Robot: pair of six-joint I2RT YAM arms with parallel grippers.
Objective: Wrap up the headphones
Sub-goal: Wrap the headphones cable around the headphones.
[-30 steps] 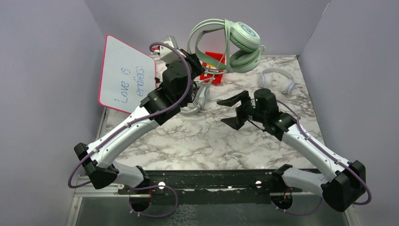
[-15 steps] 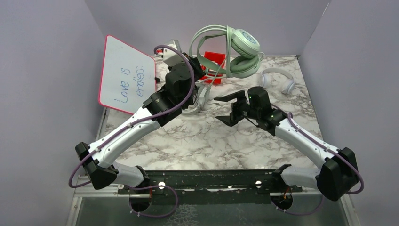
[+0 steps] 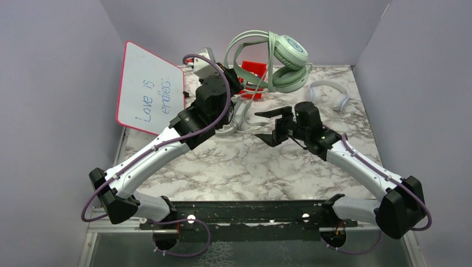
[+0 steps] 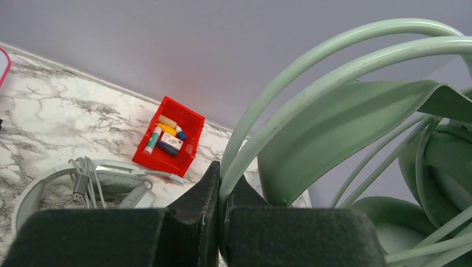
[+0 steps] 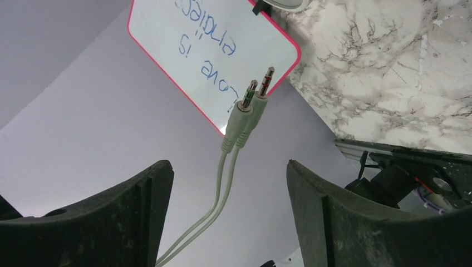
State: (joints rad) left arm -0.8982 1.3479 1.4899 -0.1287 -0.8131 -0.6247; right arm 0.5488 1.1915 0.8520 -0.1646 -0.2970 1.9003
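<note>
Close to the front, the two arms start at the near edge of the marble table (image 3: 234,167). Out over the middle of the table, the right gripper (image 3: 272,127) is open. Its two black fingers are wide apart and hold nothing. Its own camera shows two small plugs (image 5: 253,97) on thin pale green cables hanging in the gap between the fingers. They touch neither finger.

A little farther back, just beside the left arm, the grey-white headset (image 4: 119,179) lies flat on the table. Its grey cable (image 4: 83,172) is bunched up on top of it.

Behind that, the left gripper (image 4: 221,181) is shut tight on the thin bands of the mint-green headset (image 3: 286,61). It holds the headset up in the air over the back of the table. The round ear cups hang to the right of the gripper.

A red box (image 3: 253,69) with small things inside sits on the table near the back wall, below the headset. The small white headset (image 3: 327,84) lies at the back right of the table, well apart from both grippers. A whiteboard (image 3: 149,89) with a pink edge and blue writing leans at the back left.
</note>
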